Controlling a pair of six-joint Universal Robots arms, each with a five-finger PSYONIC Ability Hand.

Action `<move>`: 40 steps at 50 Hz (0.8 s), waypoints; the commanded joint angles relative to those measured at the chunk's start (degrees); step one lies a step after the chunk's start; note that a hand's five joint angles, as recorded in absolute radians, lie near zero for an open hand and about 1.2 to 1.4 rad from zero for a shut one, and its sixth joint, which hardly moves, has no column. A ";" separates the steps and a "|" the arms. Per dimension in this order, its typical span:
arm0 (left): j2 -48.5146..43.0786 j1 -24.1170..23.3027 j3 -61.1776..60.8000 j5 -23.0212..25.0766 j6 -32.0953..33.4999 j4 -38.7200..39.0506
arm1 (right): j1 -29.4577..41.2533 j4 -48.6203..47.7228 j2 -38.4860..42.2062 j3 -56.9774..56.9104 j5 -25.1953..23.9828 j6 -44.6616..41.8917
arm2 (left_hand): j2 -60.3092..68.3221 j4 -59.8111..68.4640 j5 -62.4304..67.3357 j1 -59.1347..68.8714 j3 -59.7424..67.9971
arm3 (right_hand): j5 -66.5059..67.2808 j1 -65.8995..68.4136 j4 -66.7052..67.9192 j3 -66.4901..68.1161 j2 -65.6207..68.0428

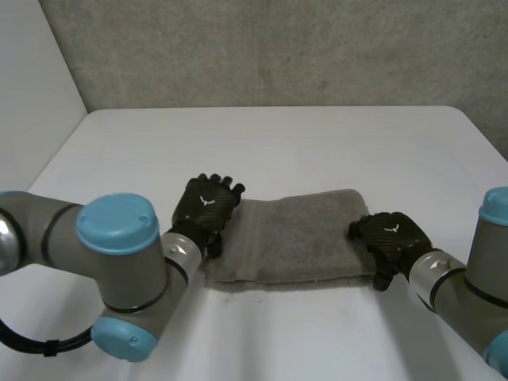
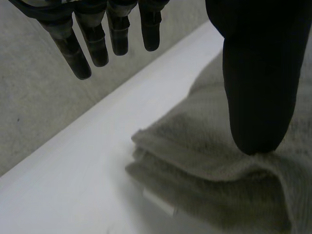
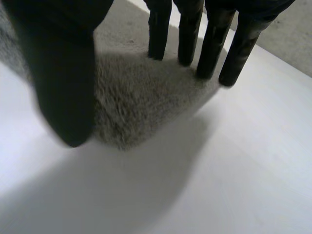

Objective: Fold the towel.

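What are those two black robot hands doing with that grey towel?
The robot is folding a grey terry towel, which lies as a layered strip on the white table. Its black left hand is at the towel's left end, fingers straight, thumb resting on the cloth. Its black right hand is at the right end, straight fingertips touching the towel.

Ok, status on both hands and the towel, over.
Left hand open, thumb on the towel, left end. Right hand open, fingertips at its right end. Towel folded, flat on the table.
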 commanded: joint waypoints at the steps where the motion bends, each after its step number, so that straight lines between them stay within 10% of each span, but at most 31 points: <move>1: -2.87 -1.13 -0.28 -1.61 1.80 0.14 | -0.73 -7.29 0.51 2.03 0.59 -2.93 | 0.85 0.86 0.92 0.80 0.80 | 56.54 59.30 56.44 56.25 56.05; 9: 1.97 -3.51 -3.44 -2.04 1.62 0.05 | 1.12 -10.72 -1.33 -2.46 1.30 -8.99 | 0.51 0.53 0.58 0.46 0.46 | 56.54 59.30 56.44 56.25 56.05; 16: 12.84 -2.28 -8.26 -3.44 0.57 -0.04 | 17.17 -9.32 1.81 -14.56 5.85 -12.59 | 0.34 0.36 0.41 0.29 0.29 | 56.54 59.30 56.44 56.25 56.05; 28: 23.06 13.97 -18.38 -6.71 0.48 -0.21 | 35.82 -5.00 12.72 -22.67 5.61 -15.76 | -0.83 -0.82 -0.76 -0.88 -0.88 | 56.54 59.30 56.44 56.25 56.05; 35: 23.06 15.83 -18.82 -2.14 -0.57 -0.30 | 38.29 -4.92 17.12 -24.07 5.69 -15.85 | -0.83 -0.82 -0.76 -0.88 -0.88 | 56.54 59.30 56.44 56.25 56.05; 40: 23.24 14.51 -17.33 -0.73 -3.65 -0.13 | 37.94 -4.04 14.40 -23.99 8.59 -14.79 | -0.67 -0.65 -0.59 -0.72 -0.72 | 0.25 3.01 0.15 -0.04 -0.24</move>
